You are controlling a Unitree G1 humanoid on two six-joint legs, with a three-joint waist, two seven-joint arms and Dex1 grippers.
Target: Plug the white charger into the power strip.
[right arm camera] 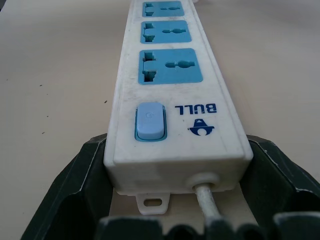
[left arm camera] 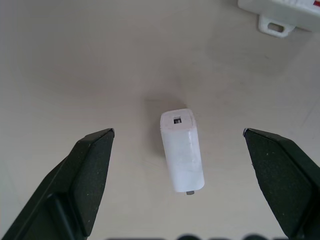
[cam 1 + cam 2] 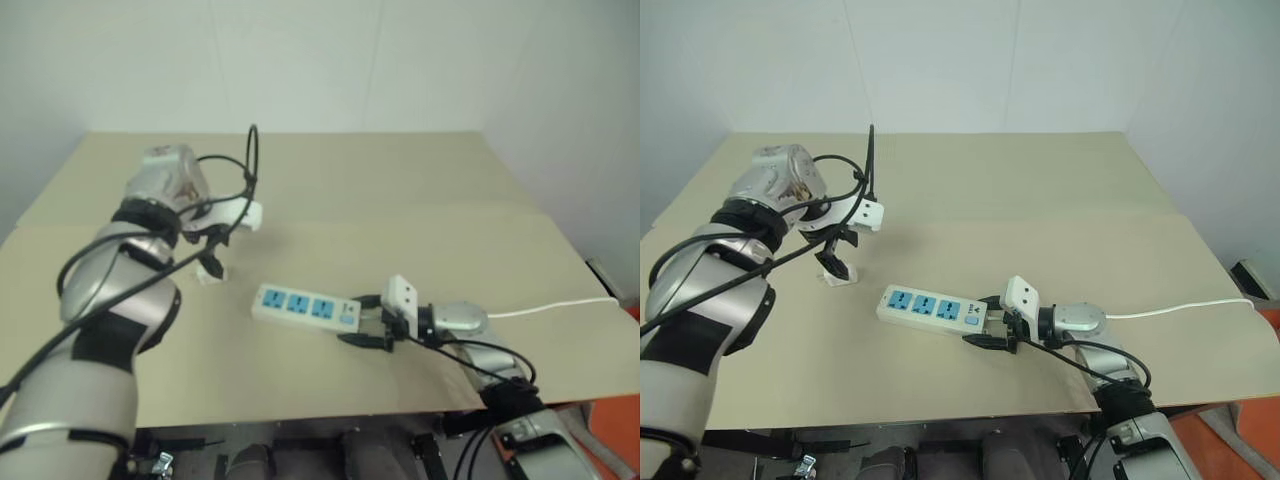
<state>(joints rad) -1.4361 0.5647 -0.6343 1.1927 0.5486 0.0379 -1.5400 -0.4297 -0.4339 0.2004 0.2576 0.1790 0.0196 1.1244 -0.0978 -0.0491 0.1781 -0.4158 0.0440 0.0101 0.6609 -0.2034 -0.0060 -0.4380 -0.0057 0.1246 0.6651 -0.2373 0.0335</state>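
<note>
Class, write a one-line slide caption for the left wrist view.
Open left gripper poised over the white charger lying on the table, fingers apart on either side.

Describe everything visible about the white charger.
The white charger is a small, smooth, boxy plastic block with rounded edges. It lies on its side on the beige table, a small dark square port in one end face and a bit of metal showing at the other. It sits apart from the power strip. The left gripper is above it, jaws open on either side, not touching it.
</note>
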